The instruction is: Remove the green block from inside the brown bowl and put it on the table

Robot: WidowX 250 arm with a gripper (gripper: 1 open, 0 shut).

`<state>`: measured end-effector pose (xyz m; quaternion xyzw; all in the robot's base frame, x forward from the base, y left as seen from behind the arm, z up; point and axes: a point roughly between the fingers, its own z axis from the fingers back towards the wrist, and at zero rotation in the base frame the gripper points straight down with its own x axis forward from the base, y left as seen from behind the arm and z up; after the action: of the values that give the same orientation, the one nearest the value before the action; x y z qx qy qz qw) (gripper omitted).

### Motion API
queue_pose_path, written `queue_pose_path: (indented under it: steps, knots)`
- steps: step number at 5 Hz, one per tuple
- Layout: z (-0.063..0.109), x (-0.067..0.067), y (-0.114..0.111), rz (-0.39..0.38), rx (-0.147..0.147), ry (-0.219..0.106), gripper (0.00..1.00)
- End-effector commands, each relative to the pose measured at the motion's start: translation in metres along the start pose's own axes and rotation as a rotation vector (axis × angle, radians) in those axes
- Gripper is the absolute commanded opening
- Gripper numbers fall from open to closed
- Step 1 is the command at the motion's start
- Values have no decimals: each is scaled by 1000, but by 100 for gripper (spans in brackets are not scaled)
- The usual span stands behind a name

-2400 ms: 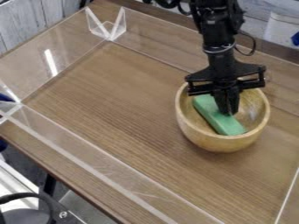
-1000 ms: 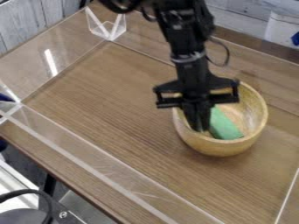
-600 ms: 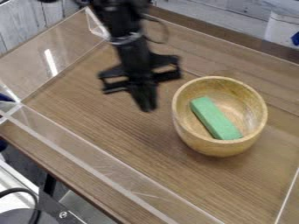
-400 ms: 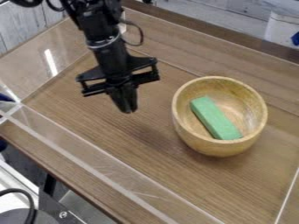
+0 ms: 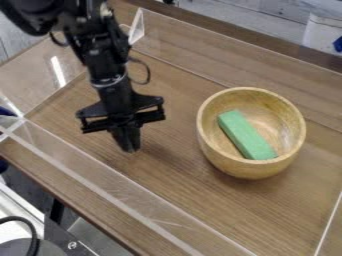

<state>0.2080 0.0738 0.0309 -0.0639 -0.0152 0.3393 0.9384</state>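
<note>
The green block (image 5: 246, 134) lies flat inside the brown bowl (image 5: 251, 166), which stands on the table (image 5: 187, 195) at the right. My gripper (image 5: 130, 143) is well to the left of the bowl, pointing straight down with its tips close to the tabletop. Its fingers are shut together and nothing is held between them.
Low clear acrylic walls (image 5: 120, 203) run round the table's edges. A clear corner piece (image 5: 134, 25) stands at the back. The dark arm (image 5: 83, 40) reaches in from the upper left.
The gripper has left the bowl empty-handed and swung left and lower across the table. The green block has stayed in the bowl.
</note>
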Motion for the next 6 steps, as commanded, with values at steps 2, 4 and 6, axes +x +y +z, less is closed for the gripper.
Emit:
queue_pose_path:
  steps: [2,4,6]
  knots:
    - [3,6,10,-18,-9,-39,100]
    - [4,9,10,-24,-15,-31,0]
    - [15,15,8,-57,-20,-2,100]
